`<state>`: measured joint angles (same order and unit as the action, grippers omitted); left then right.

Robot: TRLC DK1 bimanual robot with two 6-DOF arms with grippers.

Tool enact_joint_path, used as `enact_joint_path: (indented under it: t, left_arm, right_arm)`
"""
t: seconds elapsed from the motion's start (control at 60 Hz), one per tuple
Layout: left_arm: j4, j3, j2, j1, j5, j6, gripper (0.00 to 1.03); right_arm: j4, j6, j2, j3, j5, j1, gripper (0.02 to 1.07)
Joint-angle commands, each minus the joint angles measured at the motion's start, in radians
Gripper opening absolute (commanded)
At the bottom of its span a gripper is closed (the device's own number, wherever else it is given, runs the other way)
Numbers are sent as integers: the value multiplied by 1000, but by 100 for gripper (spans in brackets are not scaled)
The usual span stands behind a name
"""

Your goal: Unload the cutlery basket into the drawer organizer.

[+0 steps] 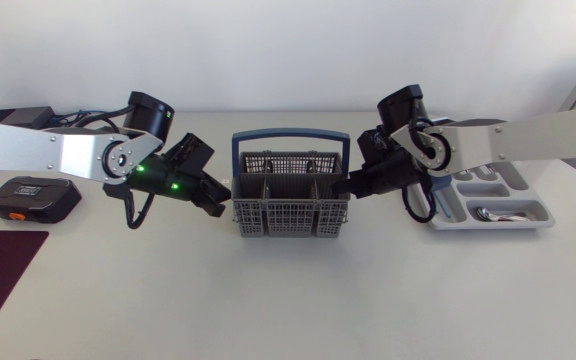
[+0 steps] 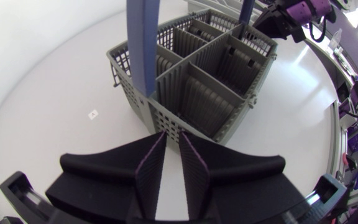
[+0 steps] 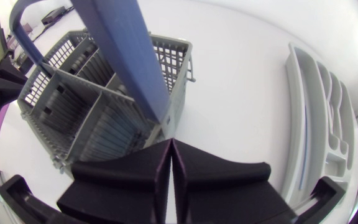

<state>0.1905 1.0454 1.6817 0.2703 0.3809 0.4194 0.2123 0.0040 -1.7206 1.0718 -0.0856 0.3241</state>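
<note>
Head view: cutlery basket (image 1: 290, 216) between left claw (image 1: 222, 202) and right claw (image 1: 346, 188)

- No word, number, brand or sign can be read in any of the three views.
- Head view: a black box (image 1: 34, 199) lies on the table (image 1: 288, 300) at about nine o'clock from the cutlery basket (image 1: 290, 205), well apart from it. An orange patch (image 1: 18, 188) on its top shows no print that can be made out.
- Left wrist view: a small square mark (image 2: 92, 114) sits on the table near the cutlery basket's outer wall. Whatever is printed on it is too small to tell.
</note>
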Motion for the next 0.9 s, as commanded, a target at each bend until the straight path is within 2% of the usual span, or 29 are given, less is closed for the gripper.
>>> enact_joint_path:
  t: [0.0, 0.033, 0.083, 0.167, 0.25, 0.267, 0.283, 0.3, 0.383, 0.5, 0.7, 0.8, 0.883]
  left_arm:
    - [4, -31, -74, -19, 19, 10, 21]
    - [4, -45, -96, -29, 19, 12, 24]
    - [4, -58, -116, -36, 19, 12, 31]
    - [17, -81, -158, -46, 18, 10, 55]
    - [20, -105, -208, -52, 10, 10, 84]
    - [20, -107, -211, -54, 10, 10, 87]
    - [20, -114, -224, -56, 9, 9, 96]
    - [20, -116, -232, -57, 9, 9, 100]
    - [18, -130, -278, -66, -11, 1, 99]
    - [0, -143, -346, -108, -42, -21, 99]
    - [-23, -171, -435, -200, -48, -73, 99]
    - [-10, -189, -459, -215, -109, -74, 99]
    - [-19, -226, -514, -232, -128, -68, 99]
  right_arm:
    - [-2, 13, 62, -50, -5, -33, 12]
    - [-2, 11, 81, -62, -2, -45, 15]
    - [-4, 2, 112, -84, 7, -60, 29]
    - [-8, -6, 174, -122, 18, -85, 56]
    - [-14, -21, 245, -161, 41, -100, 79]
    - [-14, -22, 259, -168, 46, -102, 84]
    - [-14, -25, 273, -176, 50, -105, 88]
    - [-14, -29, 283, -181, 53, -106, 90]
    - [-14, -39, 355, -217, 70, -115, 102]
    - [-16, -53, 464, -262, 78, -132, 102]
    - [-4, -87, 601, -325, 76, -172, 102]
    - [1, -110, 676, -363, 76, -186, 102]
    - [10, -122, 742, -388, 86, -192, 102]
